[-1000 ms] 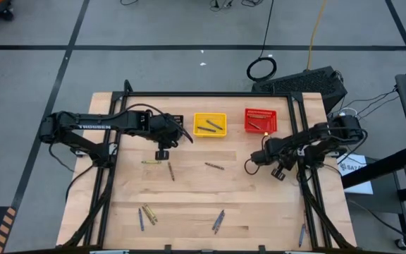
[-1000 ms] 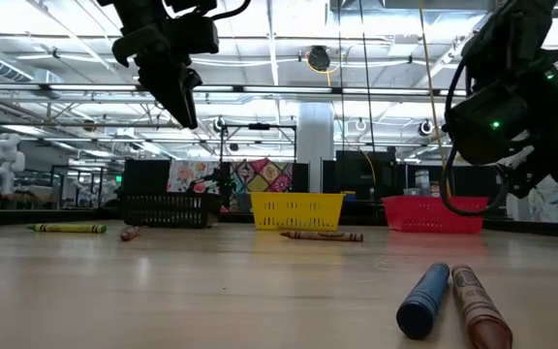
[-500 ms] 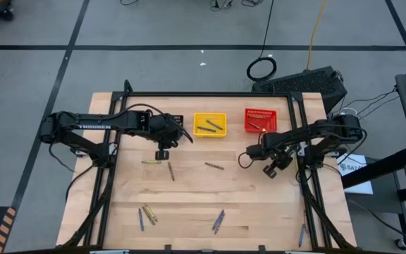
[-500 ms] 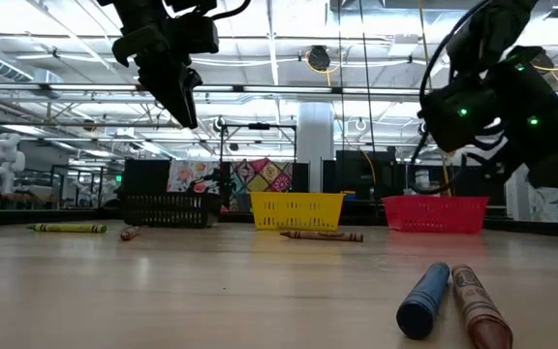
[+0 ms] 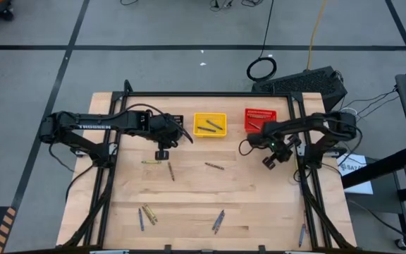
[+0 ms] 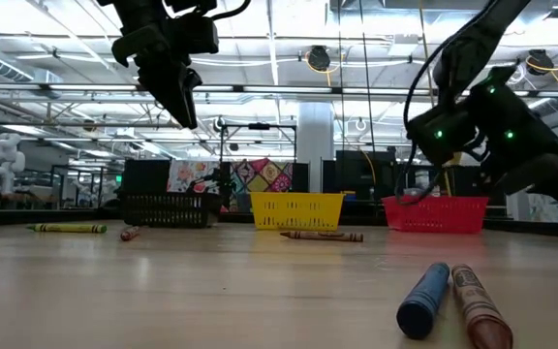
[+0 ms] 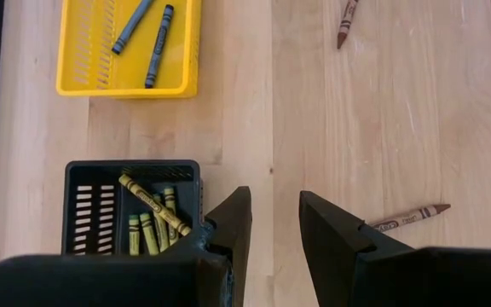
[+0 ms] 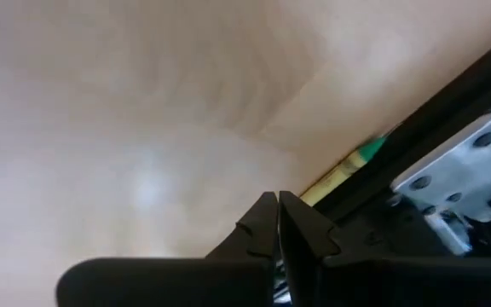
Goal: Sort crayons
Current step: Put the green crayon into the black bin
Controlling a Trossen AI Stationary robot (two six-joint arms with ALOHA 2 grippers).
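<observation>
Crayons lie scattered on the wooden table: an olive-yellow one [image 5: 151, 162], brownish-red ones [image 5: 170, 171] [image 5: 214, 166], and blue and olive ones near the front edge [image 5: 145, 215] [image 5: 218, 221]. My left gripper [image 7: 275, 230] hangs open and empty above the table beside the black basket [image 7: 130, 209], which holds olive-yellow crayons. My right gripper [image 5: 286, 157] hovers shut just in front of the red basket [image 5: 261, 120]. Its wrist view shows nothing between its fingers [image 8: 278, 223]. The yellow basket [image 5: 210, 125] holds blue crayons.
A black metal frame [image 5: 210, 94] runs along the table's far edge and down both sides. A blue crayon [image 6: 424, 299] and a brownish-red one [image 6: 475, 305] lie close to the low camera. Bare wood stretches across the table's middle.
My right gripper, still shut, has swung toward the table's far edge and the red basket, rolling somewhat as it went. My left arm and all crayons have kept still.
</observation>
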